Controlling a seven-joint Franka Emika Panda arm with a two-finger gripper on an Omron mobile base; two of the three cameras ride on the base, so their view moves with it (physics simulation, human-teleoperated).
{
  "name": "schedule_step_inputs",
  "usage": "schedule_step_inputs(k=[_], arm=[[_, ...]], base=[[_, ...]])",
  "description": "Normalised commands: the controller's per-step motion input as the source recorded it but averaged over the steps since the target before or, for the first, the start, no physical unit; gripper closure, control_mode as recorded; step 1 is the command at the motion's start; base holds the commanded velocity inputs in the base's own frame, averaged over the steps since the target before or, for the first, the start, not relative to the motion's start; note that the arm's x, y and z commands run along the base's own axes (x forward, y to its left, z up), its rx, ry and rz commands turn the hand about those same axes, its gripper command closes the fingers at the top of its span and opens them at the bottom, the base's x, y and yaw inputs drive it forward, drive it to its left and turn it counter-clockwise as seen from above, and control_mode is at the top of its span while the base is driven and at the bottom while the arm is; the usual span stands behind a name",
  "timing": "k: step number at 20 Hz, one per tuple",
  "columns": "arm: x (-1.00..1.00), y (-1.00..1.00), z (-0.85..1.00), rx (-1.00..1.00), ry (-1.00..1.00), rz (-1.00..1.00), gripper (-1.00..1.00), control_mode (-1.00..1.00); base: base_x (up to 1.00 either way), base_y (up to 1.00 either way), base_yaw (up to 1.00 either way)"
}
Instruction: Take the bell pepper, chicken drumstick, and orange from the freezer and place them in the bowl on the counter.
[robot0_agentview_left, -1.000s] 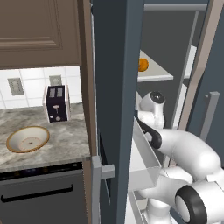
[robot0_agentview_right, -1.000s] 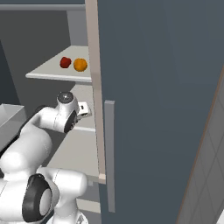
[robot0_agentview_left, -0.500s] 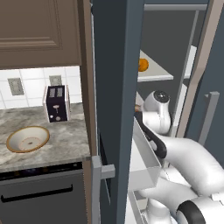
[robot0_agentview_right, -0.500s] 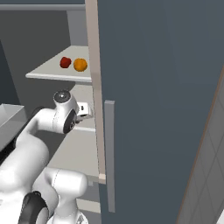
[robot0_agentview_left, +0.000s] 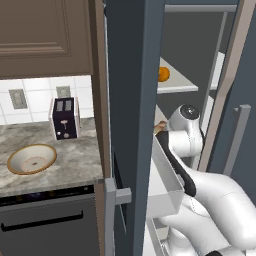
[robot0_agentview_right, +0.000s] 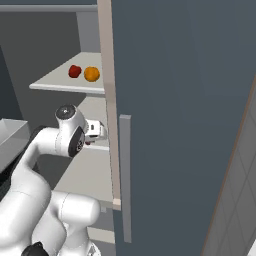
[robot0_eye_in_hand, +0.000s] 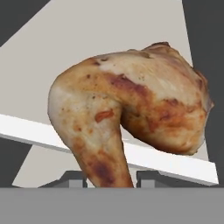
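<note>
1. The gripper (robot0_eye_in_hand: 109, 177) is closed on the narrow end of the chicken drumstick (robot0_eye_in_hand: 131, 109). In the hand view the bone end drops down between the two dark finger tips, which sit snug against it on either side, so the meaty part hangs out in front of the hand.
2. The drumstick is inside the freezer (robot0_agentview_right: 175, 100), over the pale shelf (robot0_agentview_right: 87, 172) just below the one that carries the fruit. In the left base view a small brown bit of it shows beside the arm's wrist.
3. Gripping the thin end looks sensible, since the thick end is too wide for the fingers.
4. The bell pepper (robot0_agentview_right: 74, 71) and the orange (robot0_agentview_right: 91, 74) sit side by side, nearly touching, on the upper freezer shelf, above the gripper. Neither has been collected yet.
5. The bowl (robot0_agentview_left: 31, 158) rests on the counter (robot0_agentview_left: 75, 165), outside the freezer to its left and in front of the toaster (robot0_agentview_left: 65, 118). It looks empty.
6. Judged from this, the drumstick is the first of three items, and it must be drawn out past the open freezer door before it is carried to the bowl.
</note>
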Motion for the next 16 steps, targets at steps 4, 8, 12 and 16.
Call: schedule_step_inputs(k=[4,8,12,16], arm=[[-0.38,-0.11,0.22,0.00,0.02,-0.13,1.00,-1.00],[-0.29,-0.03,0.24,0.00,0.01,-0.06,1.00,-1.00],[-0.31,-0.01,0.29,0.00,0.00,0.00,1.00,-1.00],[-0.33,-0.01,0.15,0.00,0.00,0.00,1.00,-1.00]], base=[[0.00,0.00,0.00],[0.00,0.00,0.00],[0.00,0.00,0.00],[0.00,0.00,0.00]])
